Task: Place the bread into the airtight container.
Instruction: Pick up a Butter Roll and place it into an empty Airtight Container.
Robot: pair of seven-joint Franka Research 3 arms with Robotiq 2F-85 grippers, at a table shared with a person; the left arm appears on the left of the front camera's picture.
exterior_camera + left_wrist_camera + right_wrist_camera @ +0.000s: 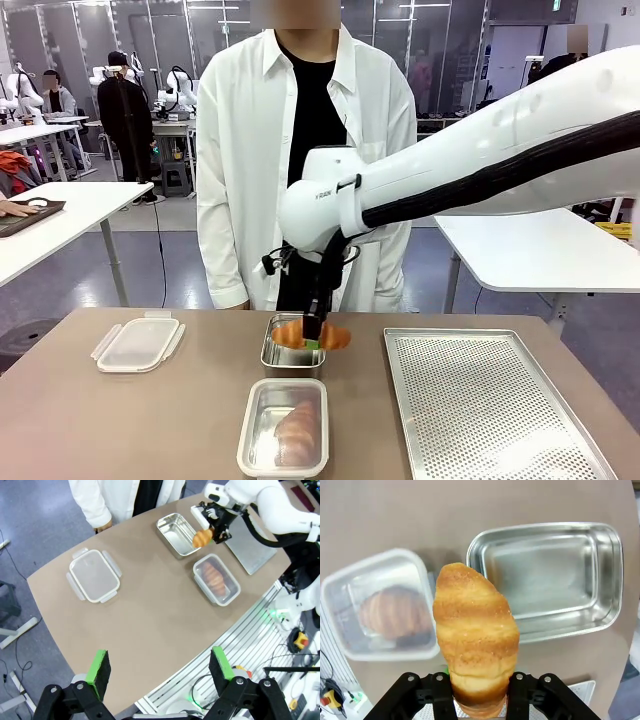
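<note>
My right gripper (314,336) is shut on a golden croissant-shaped bread (311,336), holding it just above the empty steel container (293,347) at the table's middle. Seen from the right wrist, the bread (475,642) stands up between my fingers, with the steel container (552,577) beyond it. A second bread lies in the closed, clear-lidded container (285,428) nearer the front edge. My left gripper (162,672) hangs open high over the near side of the table, with nothing between its fingers. From there the right gripper (212,530) and its bread (202,537) show far off.
A plastic lid with clips (139,343) lies at the table's left. A perforated metal tray (490,405) covers the right side. A person in a white shirt (300,150) stands at the far edge, just behind the steel container.
</note>
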